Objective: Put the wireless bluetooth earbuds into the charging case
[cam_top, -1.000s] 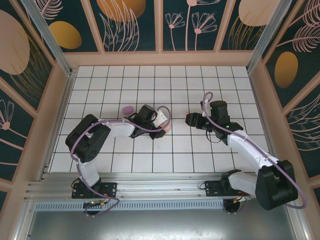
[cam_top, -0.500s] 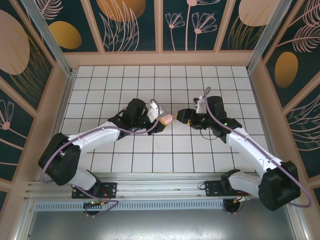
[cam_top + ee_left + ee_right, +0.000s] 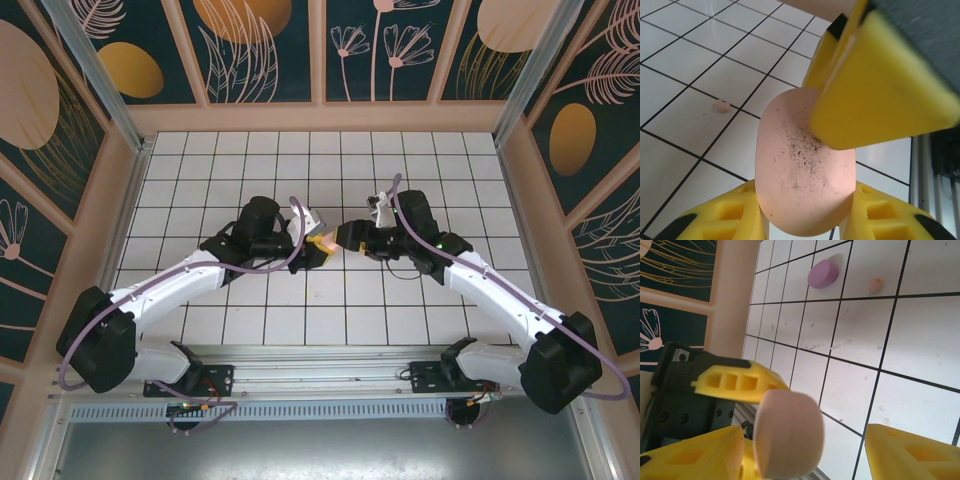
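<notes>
Arms meet over the pink case (image 3: 802, 185) — no bud seated yet.

The left gripper (image 3: 318, 248) is clamped on the case and holds it off the tiles. The right gripper (image 3: 347, 237) has swung in against it over the last second, jaws apart and straddling the case — probably to take it or work the lid, which looks shut, though the seam is hard to see. Both forearms reach inward, wrists facing. A pale pink earbud (image 3: 722, 106) lies on the tiles beyond the case, near a lilac case (image 3: 822, 273).

The left pincer (image 3: 318, 248) and right pincer (image 3: 345, 238) meet around the pink case (image 3: 327, 241), blocking the centre; toward 12 o'clock the surface (image 3: 330, 160) is free.
</notes>
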Robot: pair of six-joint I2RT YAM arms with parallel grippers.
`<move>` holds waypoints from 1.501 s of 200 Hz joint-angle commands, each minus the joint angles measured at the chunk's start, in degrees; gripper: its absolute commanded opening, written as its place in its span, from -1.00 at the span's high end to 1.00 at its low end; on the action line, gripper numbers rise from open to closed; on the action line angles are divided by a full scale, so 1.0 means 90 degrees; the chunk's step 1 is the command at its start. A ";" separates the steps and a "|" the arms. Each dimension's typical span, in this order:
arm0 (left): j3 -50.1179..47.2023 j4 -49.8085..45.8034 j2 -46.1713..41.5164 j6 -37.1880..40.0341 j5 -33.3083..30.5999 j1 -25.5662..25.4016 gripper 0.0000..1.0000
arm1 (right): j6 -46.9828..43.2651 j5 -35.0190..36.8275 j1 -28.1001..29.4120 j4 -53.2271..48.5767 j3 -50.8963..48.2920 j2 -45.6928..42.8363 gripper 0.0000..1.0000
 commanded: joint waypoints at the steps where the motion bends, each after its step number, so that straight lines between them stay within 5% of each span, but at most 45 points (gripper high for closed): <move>1: -0.0036 -0.0027 -0.0210 -0.0165 0.0323 -0.0050 0.42 | 0.0205 -0.0041 0.0062 0.0045 0.0098 -0.0059 -0.27; 42: 0.0038 -0.0075 -0.0249 -0.0125 0.0312 -0.0047 0.41 | 0.0388 -0.0416 0.0145 0.0304 0.0025 -0.0016 -0.06; 84: 0.0238 -0.0215 -0.0104 -0.0041 0.0096 -0.0047 0.34 | 0.0595 -0.0582 0.0175 0.0374 -0.0027 -0.0059 0.42; 128: 0.0149 0.0226 -0.0301 -0.0520 -0.0339 -0.0034 -0.32 | 0.1433 -0.0765 0.0096 0.1266 -0.0361 -0.0355 0.67; 201: -0.0419 0.2257 -0.1213 -0.2348 0.0453 0.0698 -0.77 | 0.3186 -0.0791 -0.0262 0.2691 -0.0634 -0.0790 0.69; 232: -0.0863 0.3215 -0.1420 -0.2697 0.0587 0.0692 -0.77 | 0.4176 -0.0640 -0.0391 0.4058 -0.1082 -0.0992 0.71; 300: -0.1036 0.4854 -0.0648 -0.2907 0.1551 0.0664 -0.50 | 0.4614 -0.0523 -0.0251 0.4521 -0.1065 -0.0961 0.71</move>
